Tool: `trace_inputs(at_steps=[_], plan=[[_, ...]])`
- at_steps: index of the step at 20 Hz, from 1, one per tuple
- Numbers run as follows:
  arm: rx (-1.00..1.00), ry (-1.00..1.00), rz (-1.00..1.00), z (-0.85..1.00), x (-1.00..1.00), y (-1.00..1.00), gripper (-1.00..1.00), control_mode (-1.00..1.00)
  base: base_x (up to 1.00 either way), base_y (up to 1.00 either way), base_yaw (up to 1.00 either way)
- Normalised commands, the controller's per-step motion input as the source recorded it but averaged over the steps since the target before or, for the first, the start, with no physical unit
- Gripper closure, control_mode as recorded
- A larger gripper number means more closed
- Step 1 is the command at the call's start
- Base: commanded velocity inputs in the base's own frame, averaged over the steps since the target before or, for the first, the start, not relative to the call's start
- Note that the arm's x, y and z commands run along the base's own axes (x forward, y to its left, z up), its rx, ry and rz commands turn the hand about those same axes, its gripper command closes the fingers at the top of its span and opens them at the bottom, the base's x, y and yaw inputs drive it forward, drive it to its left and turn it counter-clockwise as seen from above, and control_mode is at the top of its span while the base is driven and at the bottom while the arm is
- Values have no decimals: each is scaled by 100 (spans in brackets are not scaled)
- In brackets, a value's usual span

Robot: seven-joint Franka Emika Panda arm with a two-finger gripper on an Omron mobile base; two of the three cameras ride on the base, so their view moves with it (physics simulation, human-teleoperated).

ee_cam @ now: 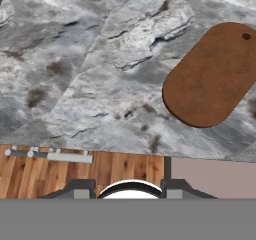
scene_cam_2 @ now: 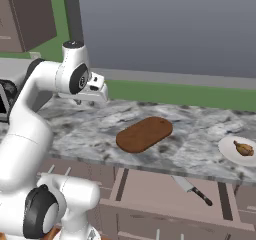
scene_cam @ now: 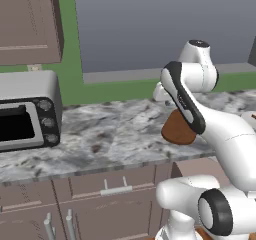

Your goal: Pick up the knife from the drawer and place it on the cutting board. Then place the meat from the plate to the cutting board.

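The dark reddish-brown cutting board point(scene_cam_2: 145, 133) lies bare on the marble counter, also seen in the hand view point(ee_cam: 212, 76) at upper right. To its right, the white plate point(scene_cam_2: 235, 153) holds the golden-brown meat point(scene_cam_2: 243, 148). Below the counter the drawer point(scene_cam_2: 160, 186) stands pulled out, and the knife point(scene_cam_2: 192, 189) lies inside it, black handle toward the front right. My gripper point(ee_cam: 128, 191) hovers above the counter, left of the board, open with nothing between its fingertips. In the left base view my arm hides most of the board point(scene_cam: 175, 131).
A silver toaster oven point(scene_cam: 27, 114) stands at the counter's left end. Upper cabinets point(scene_cam: 27, 24) hang above it. Closed cabinet fronts with silver handles point(scene_cam: 116, 189) run under the counter. A grey wall panel backs the counter.
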Motion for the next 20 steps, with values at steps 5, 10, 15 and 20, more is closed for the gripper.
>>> trace_inputs(at_steps=[5, 10, 15, 20], plan=[[0, -6, 0, 0, -20, 3, -100, -100, 0, 0, 0], [0, 2, 0, 0, 0, 5, -100, -100, 0, 0, 0], [-1, 4, -1, -3, -11, 22, -100, 100, -5, 26, -8], [0, 0, 0, 0, 0, 0, -100, 100, -11, 76, -35]])
